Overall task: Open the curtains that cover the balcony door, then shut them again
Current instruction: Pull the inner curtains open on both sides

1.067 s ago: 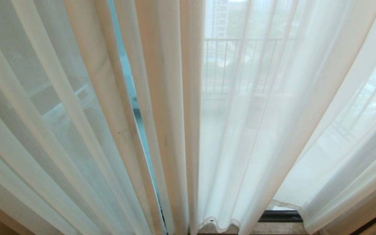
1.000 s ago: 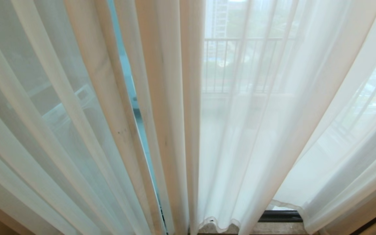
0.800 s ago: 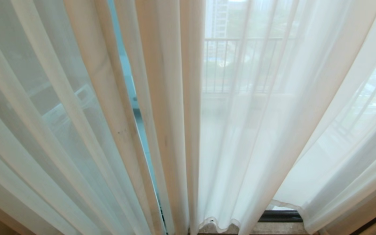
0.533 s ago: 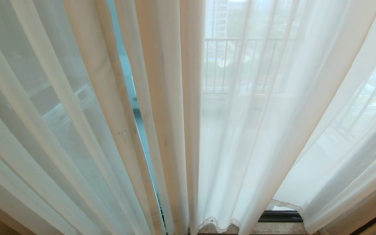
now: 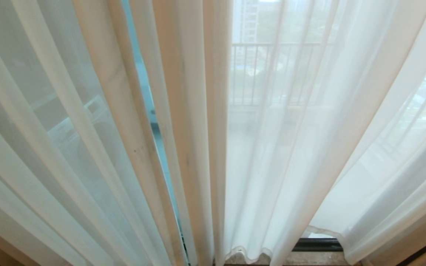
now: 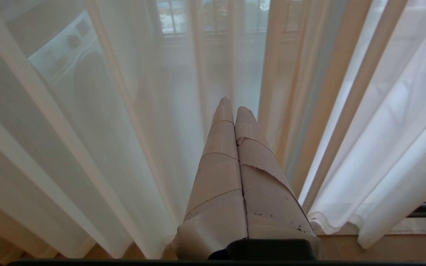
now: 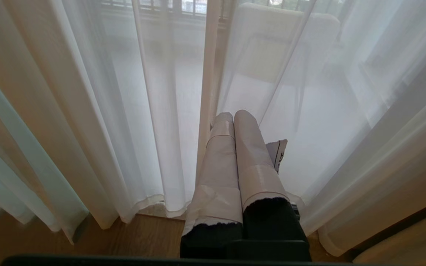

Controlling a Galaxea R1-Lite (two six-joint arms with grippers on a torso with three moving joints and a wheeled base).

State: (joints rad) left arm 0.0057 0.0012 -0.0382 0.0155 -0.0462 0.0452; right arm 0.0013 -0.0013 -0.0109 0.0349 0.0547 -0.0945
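Curtains (image 5: 87,129) are hanging drawn across the whole head view in long vertical folds, sheer white, w/ a narrow slit left of centre; wavy hem is sitting just above the floor (image 7: 142,236). Balcony door (image 5: 318,244) is showing only as a dark bottom frame strip under the hem, right of centre; railing (image 5: 272,70) is showing faintly thru the fabric. Left tool (image 6: 233,105) is pointing at the fabric, taped fingers (image 6: 220,162) pressed together, holding nothing. Right tool (image 7: 231,115) is likewise pointing at the folds, fully closed, empty.
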